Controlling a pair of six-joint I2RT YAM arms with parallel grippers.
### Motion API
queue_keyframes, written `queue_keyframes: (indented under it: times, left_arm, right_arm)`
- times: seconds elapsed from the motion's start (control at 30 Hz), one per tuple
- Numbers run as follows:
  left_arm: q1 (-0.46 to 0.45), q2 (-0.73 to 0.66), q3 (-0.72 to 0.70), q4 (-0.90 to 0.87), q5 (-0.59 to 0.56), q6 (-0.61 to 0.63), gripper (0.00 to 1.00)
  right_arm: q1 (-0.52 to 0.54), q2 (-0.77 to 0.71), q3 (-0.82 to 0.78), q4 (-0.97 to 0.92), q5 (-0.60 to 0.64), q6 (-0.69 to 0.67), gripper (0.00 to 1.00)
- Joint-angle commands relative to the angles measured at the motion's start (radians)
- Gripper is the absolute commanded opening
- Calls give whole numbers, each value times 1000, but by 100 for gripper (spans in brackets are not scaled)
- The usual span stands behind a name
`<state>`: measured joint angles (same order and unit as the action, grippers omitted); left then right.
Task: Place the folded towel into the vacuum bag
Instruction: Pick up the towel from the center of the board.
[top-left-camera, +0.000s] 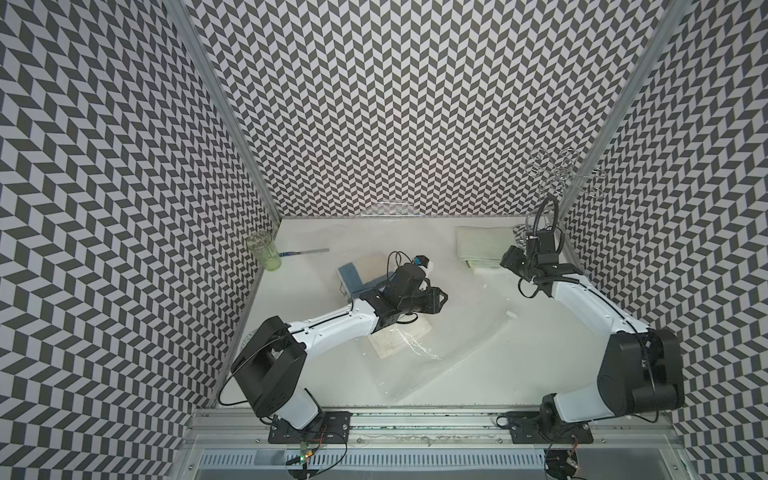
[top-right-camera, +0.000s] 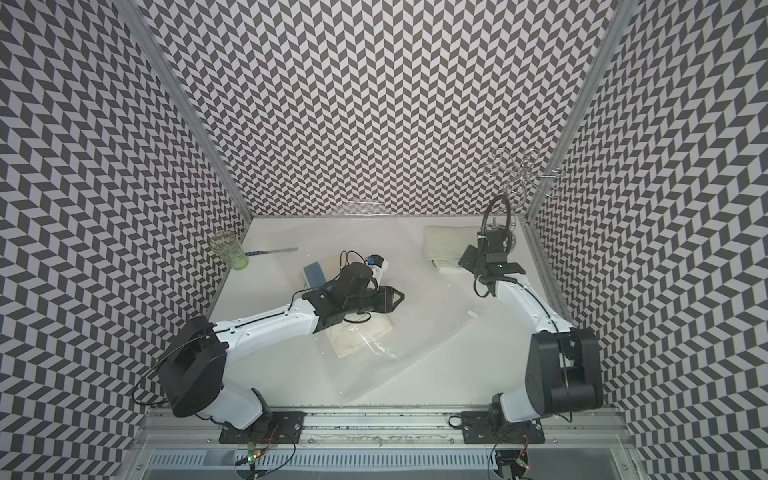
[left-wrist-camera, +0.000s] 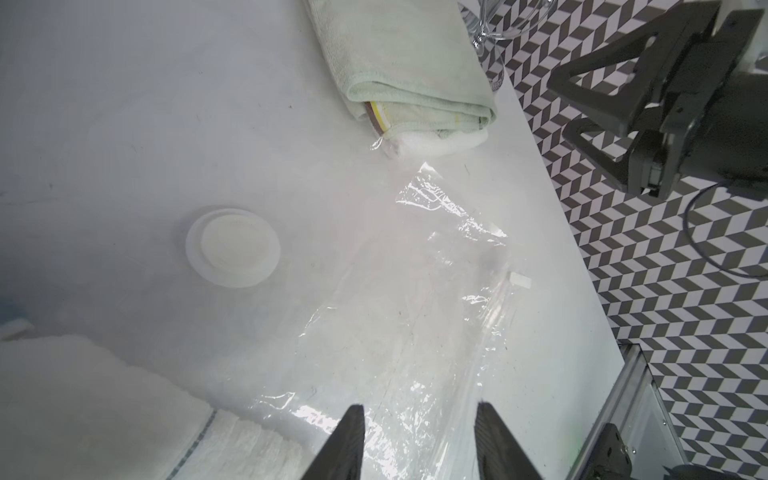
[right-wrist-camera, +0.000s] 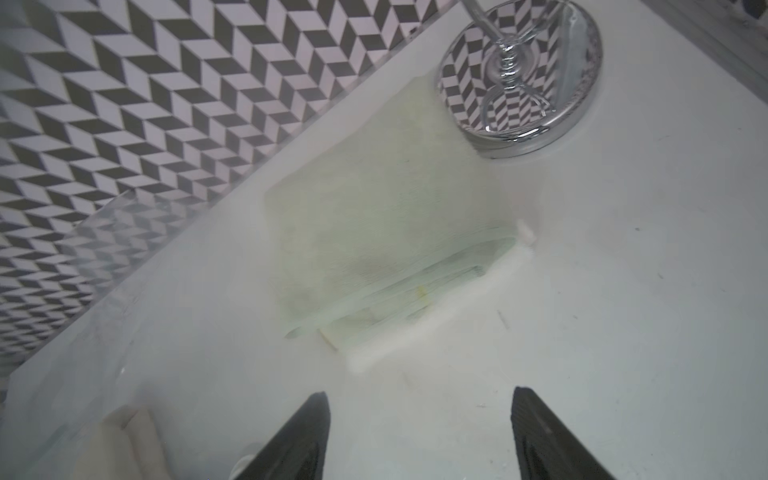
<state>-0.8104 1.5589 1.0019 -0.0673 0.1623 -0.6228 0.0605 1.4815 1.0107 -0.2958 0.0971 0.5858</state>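
As far as can be judged from both top views, found the vacuum bag (top-left-camera: 436, 324) spread flat across the middle of the bench (top-left-camera: 299, 365), with its zip strip (top-left-camera: 451, 357) turned toward the near right, presumably to offer the mouth to the right arm. Noted the round valve (left-wrist-camera: 232, 249) face up on the film. Found a white folded towel (top-left-camera: 395, 343) near the middle of the bench beneath glossy film, apparently already inside; could not confirm. Found the green folded towel (top-left-camera: 478, 249) at the far right corner, just beside a chrome stand (right-wrist-camera: 519, 83) and a corner of the bag, seemingly outside it. Observed the left hand (left-wrist-camera: 419, 409) low over the film, fingers parted, gripping nothing, likely stationed to steady or lift the bag. Observed the right hand (right-wrist-camera: 419, 392) with fingers wide apart and empty, facing that towel, judged ready to fetch it. Recommend care against snagging the stand.
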Motion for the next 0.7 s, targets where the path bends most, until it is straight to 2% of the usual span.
queue_keyframes:
  times: [0.0,0.1,0.3,0.5,0.67]
  left_arm:
    - [0,-11,-20,30,34,26,46]
    - [2,-11,-26,32,48,33,46]
    - [2,-19,-38,36,64,47,47]
    - [1,-33,-54,35,74,56,47]
    - [1,-33,-53,35,77,58,47]
  right_arm:
    - [-46,31,-13,216,34,15,83]
    - [-69,112,23,246,9,-9,92]
    - [-98,258,91,295,-114,-3,97]
    - [-100,348,147,294,-79,27,96]
    - [-105,423,197,288,-133,42,89]
